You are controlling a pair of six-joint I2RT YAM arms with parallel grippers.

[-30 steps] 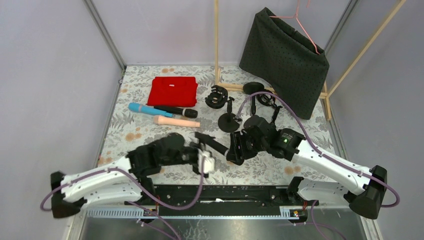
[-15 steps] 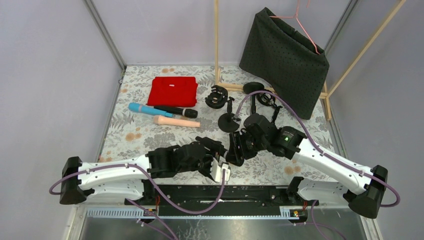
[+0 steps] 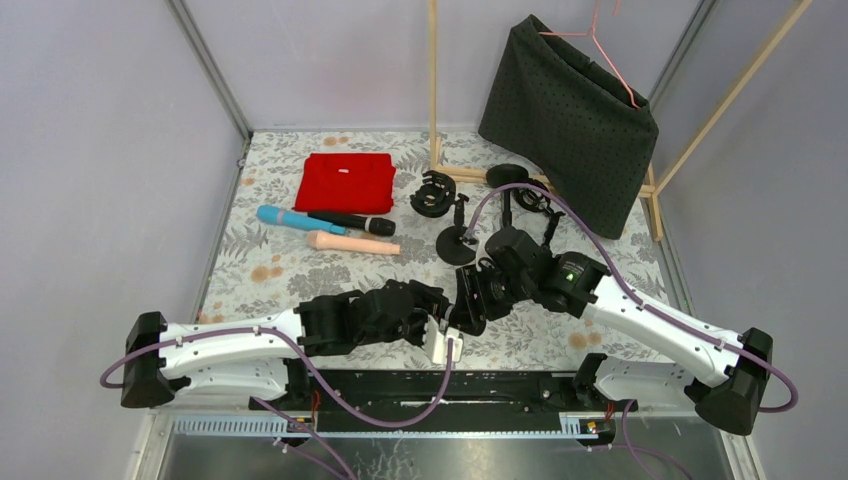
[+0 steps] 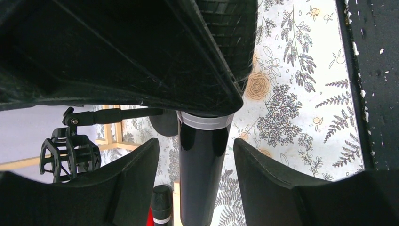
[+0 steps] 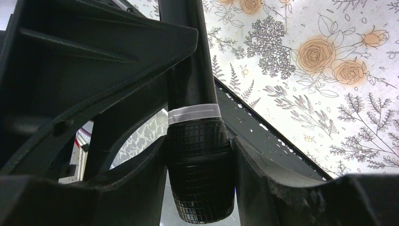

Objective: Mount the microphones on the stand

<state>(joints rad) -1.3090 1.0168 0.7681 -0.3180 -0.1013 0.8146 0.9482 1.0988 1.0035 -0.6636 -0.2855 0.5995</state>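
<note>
Right tool [image 5: 200, 148] is seen clamped on the mesh head of the black mic [image 5: 201, 193], just below its silver band. Left tool [image 4: 196, 150] is parted, straddling the glossy handle with gaps either side. Overhead, the mic is mostly hidden by both tools, near the floral tabletop's [image 3: 560, 340] front edge. Stand [image 3: 458, 243] is seen just beyond.

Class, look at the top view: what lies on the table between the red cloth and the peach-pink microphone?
In the top external view, a black microphone lies between them, with the light blue microphone just left of it.
</note>
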